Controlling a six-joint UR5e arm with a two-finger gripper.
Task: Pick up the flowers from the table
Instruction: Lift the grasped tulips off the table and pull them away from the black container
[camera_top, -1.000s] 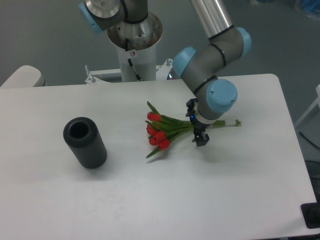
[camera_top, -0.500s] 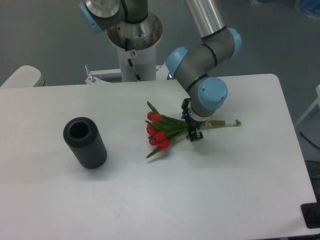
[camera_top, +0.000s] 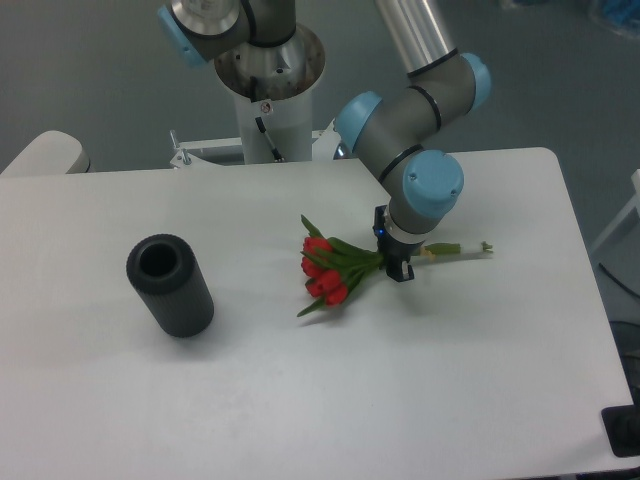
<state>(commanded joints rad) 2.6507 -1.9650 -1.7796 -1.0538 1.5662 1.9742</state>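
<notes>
The flowers (camera_top: 328, 274), a small bunch of red tulips with green leaves, lie near the middle of the white table (camera_top: 330, 400). Their pale green stems (camera_top: 455, 249) point right. My gripper (camera_top: 397, 271) points down over the stems just right of the leaves. Its jaws are closed around the stems. The stretch of stem under the gripper is hidden by the wrist. I cannot tell whether the bunch rests on the table or hangs just above it.
A black cylinder (camera_top: 170, 285) stands upright at the left of the table, open end facing up. The robot base (camera_top: 268, 70) stands behind the table's far edge. The table's right edge is near the stem tips.
The gripper moved left onto the stems, then shifted slightly right. The whole bunch moved right with it, and the leaves and heads drew closer together.
</notes>
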